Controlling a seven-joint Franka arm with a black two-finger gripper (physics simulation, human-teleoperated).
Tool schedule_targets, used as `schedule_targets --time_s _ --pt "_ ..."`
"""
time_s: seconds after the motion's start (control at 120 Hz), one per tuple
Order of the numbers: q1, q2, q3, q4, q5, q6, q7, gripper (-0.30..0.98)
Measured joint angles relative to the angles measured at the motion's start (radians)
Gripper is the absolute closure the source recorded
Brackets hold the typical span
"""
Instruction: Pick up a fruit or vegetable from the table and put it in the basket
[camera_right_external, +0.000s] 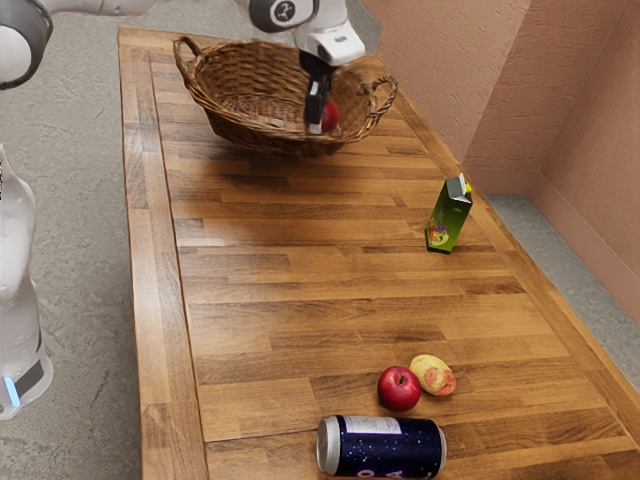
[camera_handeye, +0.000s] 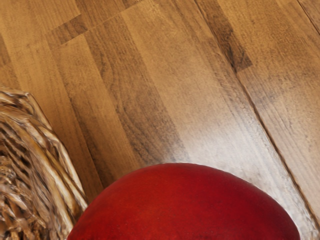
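The black gripper (camera_right_external: 322, 118) was holding a red fruit (camera_right_external: 331, 114) tight. The red fruit was right at the hand's tips, squeezed between its two fingers. Close to the hand was the big woven basket (camera_right_external: 235, 75). Farther from the hand, a green juice box (camera_right_external: 449, 215) stood up on the table (camera_right_external: 300, 270). Well away from the hand sat a shiny apple (camera_right_external: 399, 389) beside a yellow and pink fruit (camera_right_external: 432, 375). Past them, a dark can (camera_right_external: 385, 447) lay on its side.
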Motion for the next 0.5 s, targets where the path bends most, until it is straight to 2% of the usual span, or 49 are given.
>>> schedule_targets --time_s 0.092,0.15,0.3,0.358,0.5 --pt "0.011 0.08 0.147 0.148 -0.003 -0.041 0.022 0.33" --pt "0.04 0.12 0.192 0.195 -0.005 -0.063 0.038 0.33" --pt "0.077 0.169 0.215 0.226 -0.01 -0.091 0.077 0.32" --pt "0.082 0.178 0.217 0.227 -0.015 -0.095 0.092 0.19" --pt "0.086 0.182 0.216 0.223 -0.021 -0.105 0.124 0.07"
